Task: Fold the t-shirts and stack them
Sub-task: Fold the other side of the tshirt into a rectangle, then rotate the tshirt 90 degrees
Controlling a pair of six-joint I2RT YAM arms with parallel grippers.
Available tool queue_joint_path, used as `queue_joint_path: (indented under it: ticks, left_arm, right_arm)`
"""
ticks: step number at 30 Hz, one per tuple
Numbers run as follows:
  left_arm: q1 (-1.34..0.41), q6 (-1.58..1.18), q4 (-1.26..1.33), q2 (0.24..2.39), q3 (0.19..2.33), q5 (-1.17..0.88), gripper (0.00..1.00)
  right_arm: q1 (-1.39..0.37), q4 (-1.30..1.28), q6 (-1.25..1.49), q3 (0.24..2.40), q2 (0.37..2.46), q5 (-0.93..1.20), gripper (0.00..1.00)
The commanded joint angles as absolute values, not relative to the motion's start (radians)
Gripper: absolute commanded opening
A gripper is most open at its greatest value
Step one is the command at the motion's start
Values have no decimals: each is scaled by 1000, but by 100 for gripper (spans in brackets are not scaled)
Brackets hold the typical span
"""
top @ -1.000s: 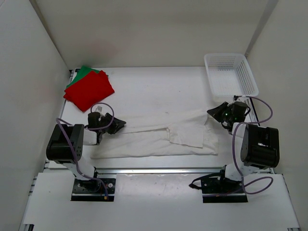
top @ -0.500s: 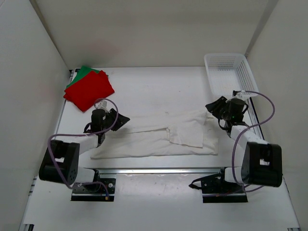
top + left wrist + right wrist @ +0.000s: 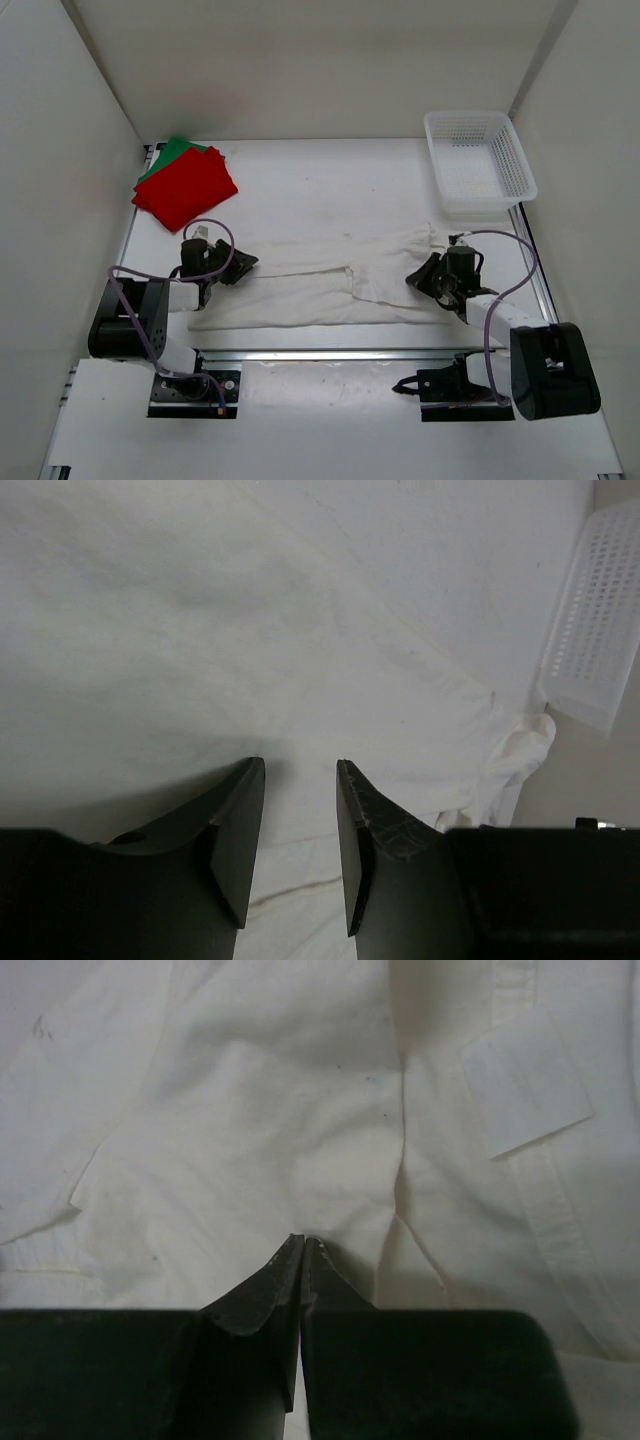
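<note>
A folded red cloth t-shirt (image 3: pixel 190 188) covers a bright green one (image 3: pixel 170 152) in the table's (image 3: pixel 320 185) far-left corner, the left gripper (image 3: pixel 300 770), narrowly parted and empty, is at the left end of the white cloth t-shirt (image 3: pixel 310 292) along the near edge, and the right gripper (image 3: pixel 303 1243), fully closed, touches its right half.

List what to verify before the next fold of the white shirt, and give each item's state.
1. Right gripper closed: ok, its fingertips meet right at the white t-shirt.
2. Cloth actually pinched by the right gripper: cannot tell, the tips hide the contact.
3. Left gripper holding the shirt's left end: not ok, its jaws stand apart above the cloth.
4. Shirt lying flat: not ok, it is creased and bunched towards its right end.
5. Stack ready to receive it: ok, the folded red t-shirt lies on the green t-shirt in the far left corner.
</note>
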State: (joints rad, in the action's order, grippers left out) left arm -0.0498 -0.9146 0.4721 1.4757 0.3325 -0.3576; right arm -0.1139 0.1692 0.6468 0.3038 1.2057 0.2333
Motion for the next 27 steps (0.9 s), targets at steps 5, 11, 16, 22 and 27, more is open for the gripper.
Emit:
queue_joint_path:
  ticks: [5,11,16,22,27]
  left_arm:
    - [-9,-1011,621,1517,293,-423,47]
    - [-58,-965,531,1478,393,-450,45]
    - [-214,-723,202,1312,566,-278,48]
    - [-305,-625,66,1207,569,-319,51]
    - [-351,-574,2,1106,528,-307,53]
  right_arm:
    - [-83,100,635,219,1071,259,0]
    - [-239,3,565,372,940,106,0]
    - [-334,66,561,448,1122,90,0]
    - [-368,121,532,599,1477,118,0]
    - [-390,14,499,912,1776,158,0]
